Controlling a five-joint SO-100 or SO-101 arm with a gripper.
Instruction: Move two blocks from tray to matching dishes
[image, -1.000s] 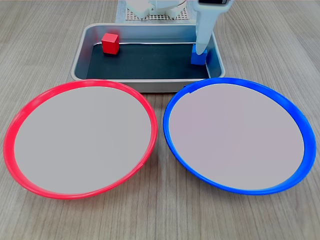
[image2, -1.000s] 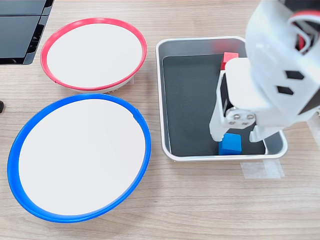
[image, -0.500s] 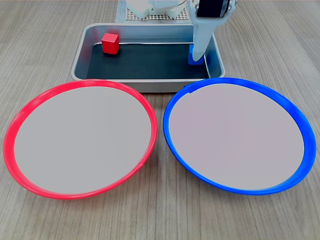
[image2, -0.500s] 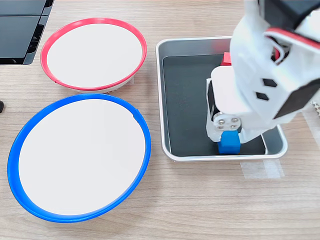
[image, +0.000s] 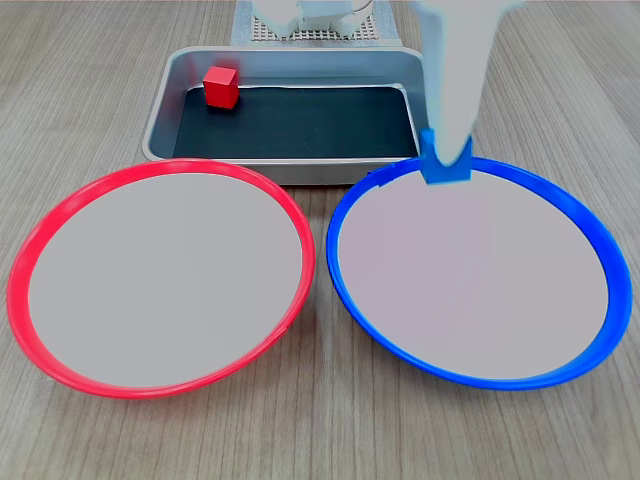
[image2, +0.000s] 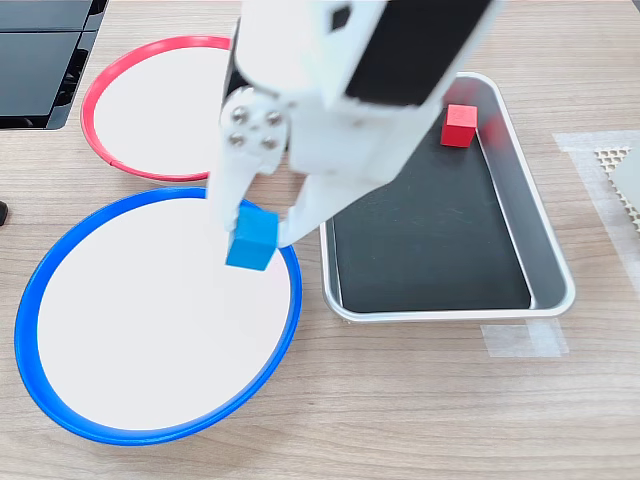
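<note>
The white gripper (image2: 252, 225) of the arm was closed on the small solid bright blue cube (image2: 251, 239), one finger (image2: 222, 200) on each side of it, the cube held clear of any surface. In the first exterior view the same cube (image: 446, 164) hung from the blurred white fingers at the far edge of the blue-rimmed plate (image: 590, 230).

In the second exterior view the cube sat above the pale centre of the large round shallow blue-rimmed plate (image2: 60, 260), toward the second exterior view's right side of that plate, near its rim.

The rectangular silver metal tray with black flat bottom (image2: 545, 250) lay just beside the blue-rimmed plate. The small solid red cube (image2: 459, 125) rested on the tray floor, in the far corner as the second exterior view shows it; in the first exterior view it (image: 221, 87) stood at the back left of the tray (image: 160, 115).

The large round shallow red-rimmed plate (image: 40, 240) lay just beside the blue-rimmed one on the wood-grain table (image: 320, 440); whether the rims touched I could not tell. Pale centre bare.

A strip of clear tape (image2: 524, 339) lay on the table by the tray's near edge in the second exterior view.
</note>
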